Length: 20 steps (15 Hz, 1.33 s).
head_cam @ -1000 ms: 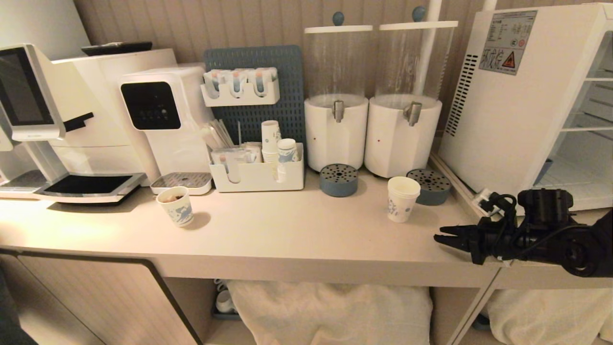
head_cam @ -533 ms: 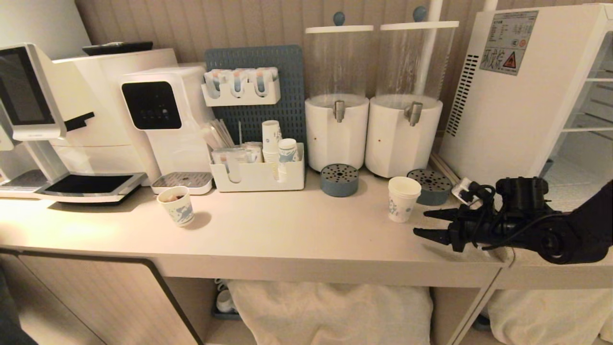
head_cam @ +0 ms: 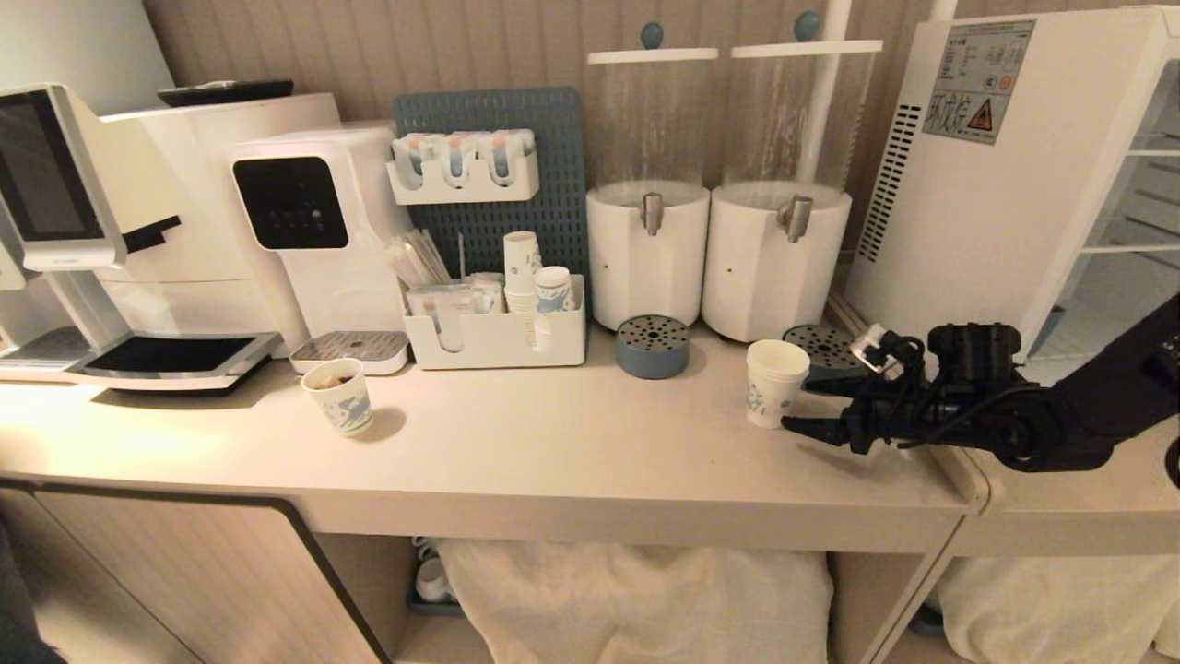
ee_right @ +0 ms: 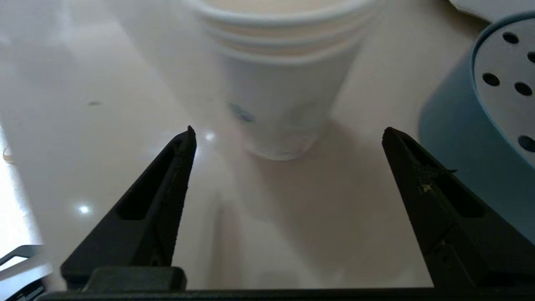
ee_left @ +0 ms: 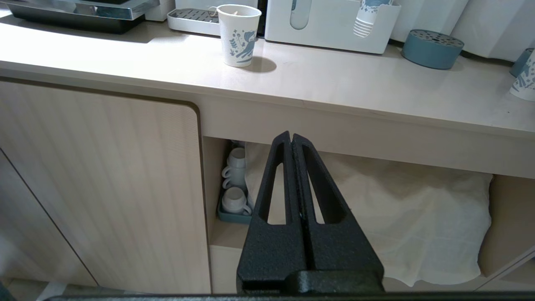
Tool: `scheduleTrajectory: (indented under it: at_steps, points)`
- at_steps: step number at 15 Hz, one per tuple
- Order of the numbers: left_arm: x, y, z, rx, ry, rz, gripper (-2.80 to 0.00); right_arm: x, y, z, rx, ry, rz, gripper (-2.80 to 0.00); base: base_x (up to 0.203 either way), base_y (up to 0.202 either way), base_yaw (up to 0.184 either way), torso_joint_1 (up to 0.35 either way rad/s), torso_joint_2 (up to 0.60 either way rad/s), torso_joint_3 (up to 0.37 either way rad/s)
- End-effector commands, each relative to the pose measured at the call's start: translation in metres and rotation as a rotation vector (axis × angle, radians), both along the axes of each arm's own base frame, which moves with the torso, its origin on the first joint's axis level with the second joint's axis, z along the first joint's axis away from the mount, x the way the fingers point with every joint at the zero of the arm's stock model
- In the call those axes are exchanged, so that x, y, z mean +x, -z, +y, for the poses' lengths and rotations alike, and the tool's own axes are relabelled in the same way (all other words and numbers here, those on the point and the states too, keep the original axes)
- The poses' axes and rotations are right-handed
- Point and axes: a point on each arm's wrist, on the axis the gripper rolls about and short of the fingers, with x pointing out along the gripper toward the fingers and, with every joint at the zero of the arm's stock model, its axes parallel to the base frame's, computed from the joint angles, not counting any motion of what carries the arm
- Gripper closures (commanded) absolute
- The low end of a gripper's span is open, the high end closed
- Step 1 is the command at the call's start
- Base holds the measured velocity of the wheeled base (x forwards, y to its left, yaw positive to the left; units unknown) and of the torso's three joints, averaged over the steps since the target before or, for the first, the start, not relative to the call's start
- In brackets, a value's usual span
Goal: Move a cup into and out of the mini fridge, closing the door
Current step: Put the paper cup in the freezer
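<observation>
Beige countertop (head_cam: pixel 553 452) against a ribbed wall carries a coffee machine (head_cam: pixel 138 231), a white organiser bin (head_cam: pixel 498 337) holding slim stacks of blue-printed cups, two clear-topped dispensers (head_cam: pixel 719 194), and at far right the mini fridge (head_cam: pixel 1005 184), its wire shelves exposed. A short paper cup (head_cam: pixel 339 397) with brown residue stands at left. The cup (head_cam: pixel 774 381), white, faintly blue-printed, layered rim, stands upright beside a blue drip tray (head_cam: pixel 830 355), untouched; right gripper (head_cam: pixel 811 410) just beside it, fingers spread wide; left gripper (ee_left: pixel 292 140) pressed together below counter level.
</observation>
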Motion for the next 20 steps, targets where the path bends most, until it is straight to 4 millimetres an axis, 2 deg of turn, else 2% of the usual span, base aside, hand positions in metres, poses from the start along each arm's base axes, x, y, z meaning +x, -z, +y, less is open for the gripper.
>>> scheduleTrajectory:
  at_steps: [1, 4, 9, 11, 12, 14, 16, 18, 20]
  points:
    - [0.000, 0.000, 0.000, -0.001, 0.000, -0.001, 0.00, 0.013, 0.010, 0.002, 0.000, -0.011, 0.003, -2.80, 0.000, 0.000, 0.000, 0.000, 0.00, 0.000]
    - [0.000, 0.000, 0.000, -0.001, 0.000, -0.001, 0.00, 0.027, 0.009, 0.009, 0.001, -0.029, 0.021, -2.80, 0.000, 0.000, 0.000, 0.000, 0.00, 0.000]
    - [0.000, 0.000, 0.000, -0.002, 0.000, -0.001, 0.00, 0.046, -0.011, 0.025, 0.006, -0.063, 0.047, -2.80, 0.000, 0.000, 0.000, 0.000, 0.00, 0.000]
    - [0.000, 0.000, 0.000, -0.001, 0.000, -0.001, 0.00, 0.049, -0.006, 0.033, 0.009, -0.077, 0.068, -2.80, 0.000, 0.000, 0.000, 0.000, 0.00, 0.000]
    - [0.000, 0.000, 0.000, -0.001, 0.000, -0.001, 0.00, 0.048, -0.004, 0.033, 0.011, -0.077, 0.072, 0.00, 0.000, 0.000, 0.000, 0.000, 0.00, 0.000]
    - [0.000, 0.000, 0.000, -0.001, 0.000, -0.001, 0.00, 0.043, -0.006, 0.032, 0.012, -0.076, 0.091, 0.00, 0.000, 0.000, 0.000, 0.000, 0.00, 0.000]
    - [0.000, 0.000, 0.000, -0.001, 0.000, -0.001, 0.00, 0.030, -0.018, 0.031, 0.014, -0.076, 0.098, 0.00, 0.000, 0.000, 0.000, 0.000, 0.00, 0.000]
    - [0.000, 0.000, 0.000, -0.002, 0.000, -0.001, 0.00, 0.005, -0.044, 0.029, 0.018, -0.074, 0.083, 0.00, 0.000, 0.000, 0.000, 0.000, 0.00, 0.000]
    - [0.000, 0.000, 0.000, -0.001, 0.000, -0.001, 0.00, -0.037, -0.085, 0.026, 0.017, -0.067, 0.032, 0.00, 0.000, 0.000, 0.000, 0.000, 0.00, 0.000]
